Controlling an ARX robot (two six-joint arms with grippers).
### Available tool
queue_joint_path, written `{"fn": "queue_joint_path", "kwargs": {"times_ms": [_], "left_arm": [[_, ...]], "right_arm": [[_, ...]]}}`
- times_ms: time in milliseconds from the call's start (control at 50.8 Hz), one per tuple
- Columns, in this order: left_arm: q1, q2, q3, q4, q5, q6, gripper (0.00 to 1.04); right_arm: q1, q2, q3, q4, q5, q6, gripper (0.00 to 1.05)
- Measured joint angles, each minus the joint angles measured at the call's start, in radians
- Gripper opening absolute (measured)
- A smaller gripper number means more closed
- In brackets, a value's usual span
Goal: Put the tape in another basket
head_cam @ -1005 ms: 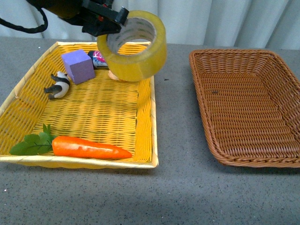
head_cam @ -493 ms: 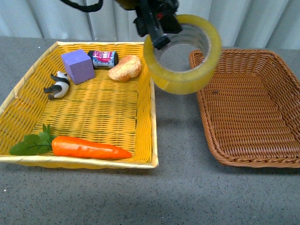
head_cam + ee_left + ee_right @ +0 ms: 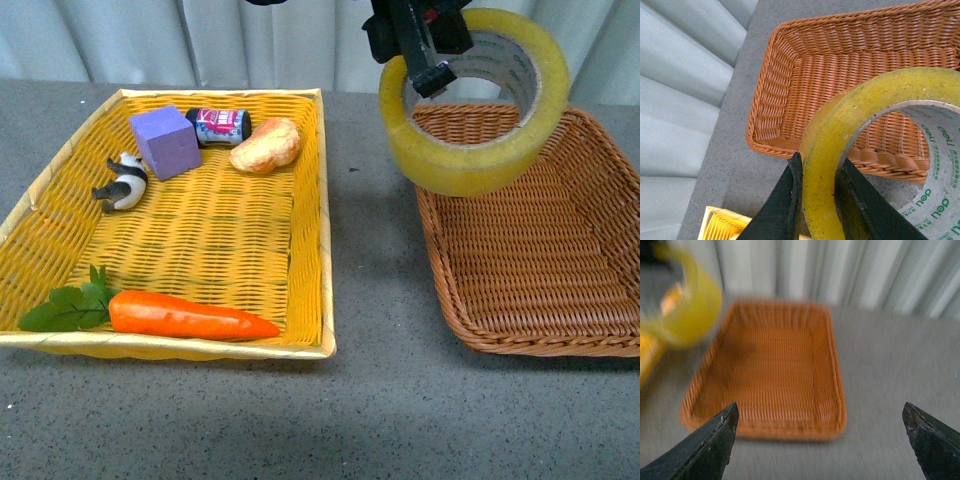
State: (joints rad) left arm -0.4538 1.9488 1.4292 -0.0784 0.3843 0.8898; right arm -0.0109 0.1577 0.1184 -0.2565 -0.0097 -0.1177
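The left gripper (image 3: 820,161) hangs from the top edge of the front view, its two black fingers pinched on the wall of the tape (image 3: 476,150) — one inside the ring, one outside. The roll is held in the air, tilted, over the far left corner of the brown basket (image 3: 530,262), not touching it. The right gripper (image 3: 822,440) is spread wide and empty, facing the basket.

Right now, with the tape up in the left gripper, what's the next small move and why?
Probably hold the tape still while the open right gripper comes in to take it: the left gripper holds it high over the rim, not the floor.
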Motion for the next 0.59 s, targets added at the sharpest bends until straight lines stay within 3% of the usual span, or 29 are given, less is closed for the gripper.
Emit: {"fn": "queue_joint_path", "kwargs": {"times_ms": [79, 296, 591], "left_arm": [[0.001, 0.0, 0.0, 0.0, -0.002, 0.0, 0.16], [0.002, 0.002, 0.0, 0.0, -0.003, 0.001, 0.16], [0.001, 0.002, 0.0, 0.0, -0.002, 0.0, 0.16]], "right_arm": [[-0.004, 0.169, 0.056, -0.051, -0.017, -0.084, 0.96], [0.042, 0.597, 0.25, 0.205, -0.096, -0.053, 0.96], [0.158, 1.101, 0.499, 0.359, -0.117, 0.014, 0.96]]}}
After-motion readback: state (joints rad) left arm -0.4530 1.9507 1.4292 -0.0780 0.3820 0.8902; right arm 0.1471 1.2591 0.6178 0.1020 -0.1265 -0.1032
